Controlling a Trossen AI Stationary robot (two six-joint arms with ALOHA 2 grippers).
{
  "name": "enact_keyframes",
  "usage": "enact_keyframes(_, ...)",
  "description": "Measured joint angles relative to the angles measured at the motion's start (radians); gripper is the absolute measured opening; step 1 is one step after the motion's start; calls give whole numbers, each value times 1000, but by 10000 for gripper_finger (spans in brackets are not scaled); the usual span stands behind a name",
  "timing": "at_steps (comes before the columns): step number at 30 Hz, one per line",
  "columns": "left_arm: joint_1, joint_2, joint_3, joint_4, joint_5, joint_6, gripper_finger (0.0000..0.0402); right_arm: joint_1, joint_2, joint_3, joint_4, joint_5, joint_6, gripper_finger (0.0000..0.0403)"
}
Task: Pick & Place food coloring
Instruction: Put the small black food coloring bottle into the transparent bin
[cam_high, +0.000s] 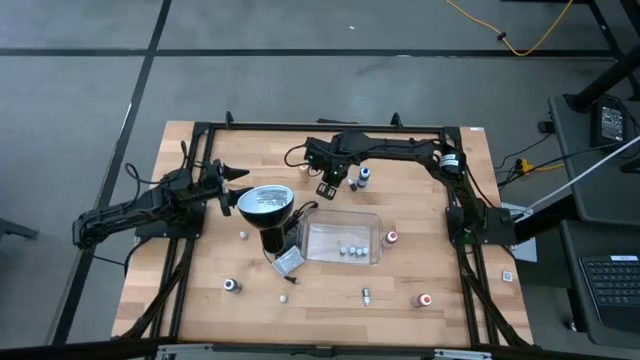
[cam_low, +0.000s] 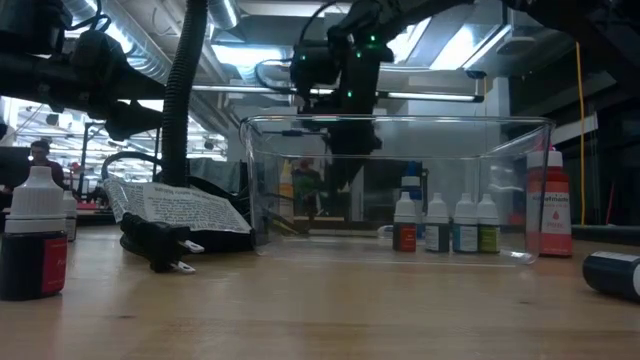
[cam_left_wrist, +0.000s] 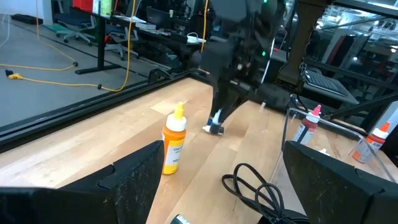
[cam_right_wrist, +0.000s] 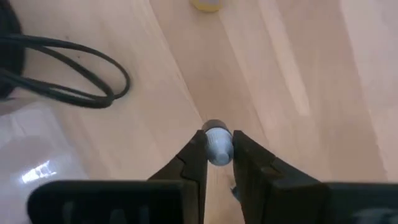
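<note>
My right gripper (cam_right_wrist: 217, 155) points down over the far middle of the wooden table (cam_high: 420, 330), shut on a tiny food coloring bottle (cam_left_wrist: 215, 128) with a pale cap. It also shows in the high view (cam_high: 329, 187) and behind the clear tray (cam_low: 345, 140). A yellow-orange bottle (cam_left_wrist: 174, 146) stands upright on the table close by. Several small bottles (cam_low: 445, 222) stand inside the clear tray (cam_high: 372, 222). My left gripper (cam_left_wrist: 217, 186) waits open and level at the table's left side (cam_high: 236, 174), holding nothing. My right gripper pinches the little bottle between its two fingers at the top, by its pale cap (cam_right_wrist: 217, 144). The fingers (cam_right_wrist: 194, 155) come from above, pointing down. The bottle hangs upright below them (cam_left_wrist: 216, 129) and is several centimetres above the table.
A black lamp with a round silvery head (cam_high: 265, 200) stands between the arms, its cable (cam_right_wrist: 62, 68) looped on the table near the tray. More bottles stand loose on the table: red ones (cam_high: 392, 237) (cam_high: 424, 299), a dark one (cam_high: 231, 285) and one at the far middle (cam_high: 365, 175).
</note>
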Motion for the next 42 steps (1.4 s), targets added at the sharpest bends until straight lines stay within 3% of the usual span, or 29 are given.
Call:
enact_keyframes(7,0,0,0,0,0,0,322,19,-15,147,-187,38,50,69)
enact_keyframes(14,0,0,0,0,0,0,322,77,-80,218,-252,53,129,65)
enact_keyframes(30,0,0,0,0,0,0,322,341,-166,219,-297,92,234,68)
enact_keyframes(42,0,0,0,0,0,0,322,472,-165,89,-200,91,315,68)
